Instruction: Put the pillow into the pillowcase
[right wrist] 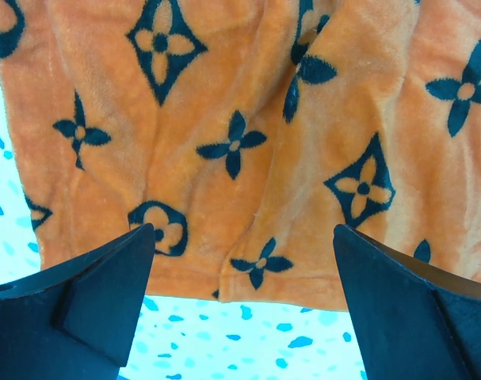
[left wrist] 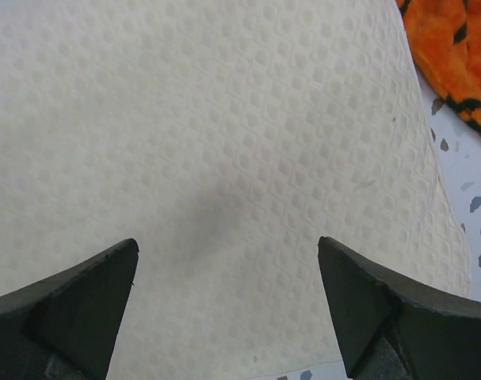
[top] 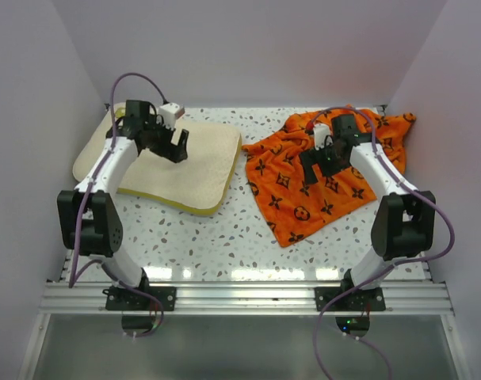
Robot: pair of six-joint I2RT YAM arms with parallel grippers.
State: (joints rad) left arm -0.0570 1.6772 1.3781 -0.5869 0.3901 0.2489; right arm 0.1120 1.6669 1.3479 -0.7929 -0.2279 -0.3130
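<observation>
Speckled table (top: 224, 245): carries both items.
Pillow (top: 196, 170): flat on the left half, directly beneath the left gripper (top: 177, 147), whose jaws are wide and empty, seemingly hovering just above the fabric.
Pillowcase (top: 299, 202): rumpled on the right half, long axis running near-left to far-right, beneath the right gripper (top: 320, 165), jaws wide and empty.
The items lie close together but apart. Which side the pillowcase opens on cannot be told.

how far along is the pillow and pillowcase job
Nothing done: the pillow lies bare on the left, apart from the pillowcase on the right. In hand: the left gripper hangs open over the pillow, the right gripper open over the pillowcase. Grasping, opening and inserting all remain.
</observation>
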